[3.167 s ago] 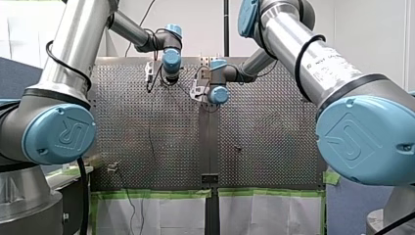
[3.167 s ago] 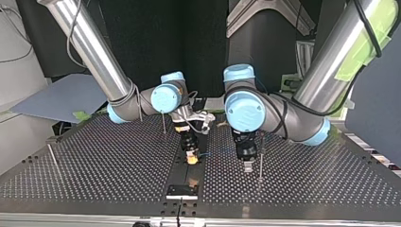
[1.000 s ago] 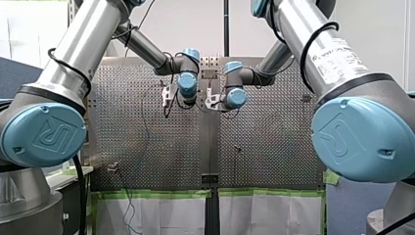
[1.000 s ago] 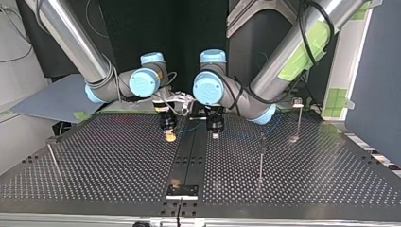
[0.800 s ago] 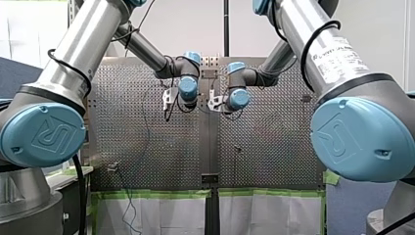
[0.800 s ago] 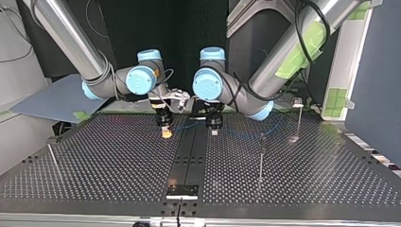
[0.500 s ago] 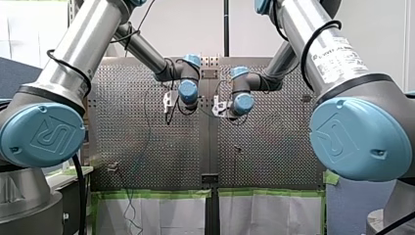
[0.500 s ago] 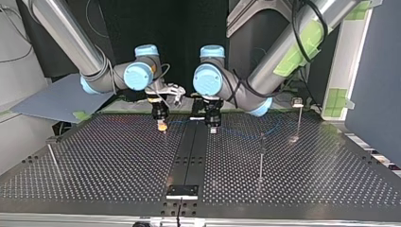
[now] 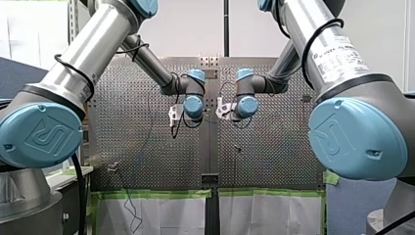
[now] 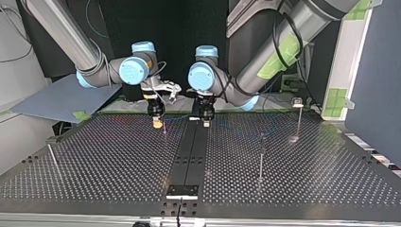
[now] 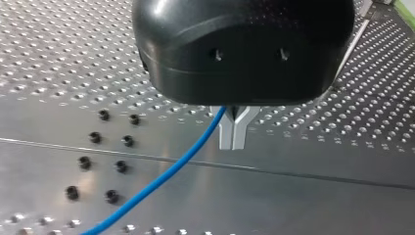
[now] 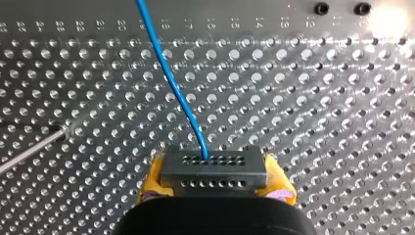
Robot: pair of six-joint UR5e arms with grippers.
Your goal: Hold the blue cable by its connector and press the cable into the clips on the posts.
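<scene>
In the right wrist view my right gripper [image 12: 214, 166] is shut on a grey connector block [image 12: 215, 178], one yellow pad [image 12: 152, 177] on each side. The blue cable [image 12: 166, 73] runs out of the block over the perforated table. In the left wrist view my black left gripper [image 11: 233, 146] has its metal fingers shut on the blue cable [image 11: 161, 178], which trails away below them. In the top view my right gripper [image 10: 157, 124] and my left gripper [image 10: 205, 122] hang side by side near the far edge, with the cable [image 10: 182, 115] faint between them.
In the top view a thin post [image 10: 260, 158] stands right of the middle and a second post [image 10: 297, 118] with a clip on top stands further back. A leaning rod [image 10: 52, 154] is at the left, and a black plate [image 10: 182, 191] is at the near edge.
In the top view both grippers have moved back towards the far edge and a little to the left, carrying the cable. Both stay shut.
</scene>
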